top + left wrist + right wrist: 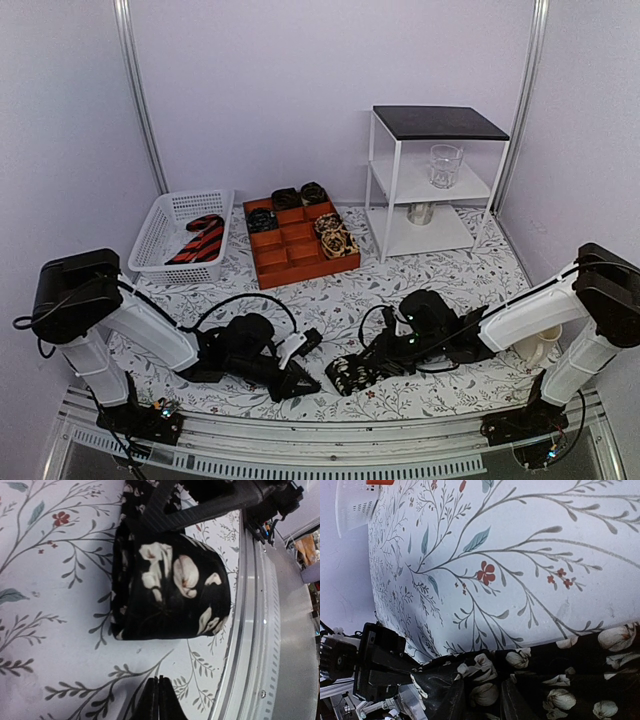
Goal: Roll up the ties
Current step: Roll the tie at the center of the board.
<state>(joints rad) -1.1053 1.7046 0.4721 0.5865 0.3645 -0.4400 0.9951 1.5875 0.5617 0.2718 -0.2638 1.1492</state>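
Observation:
A black tie with pale flowers [347, 374] lies folded over near the table's front edge. My right gripper [368, 366] is part open over this tie; in the right wrist view the floral cloth [560, 680] fills the gap between the two fingers of the gripper [482, 682]. My left gripper [316, 384] sits just left of the tie, shut and holding nothing. In the left wrist view its closed tips [159, 679] rest a short way from the tie, not touching it.
A white basket [160, 235] at the back left holds a red-and-black striped tie [198, 241]. An orange divided tray [295, 262] holds several rolled ties. A white shelf unit [385, 190] carries a glass [445, 165]. A mug [540, 345] stands by the right arm.

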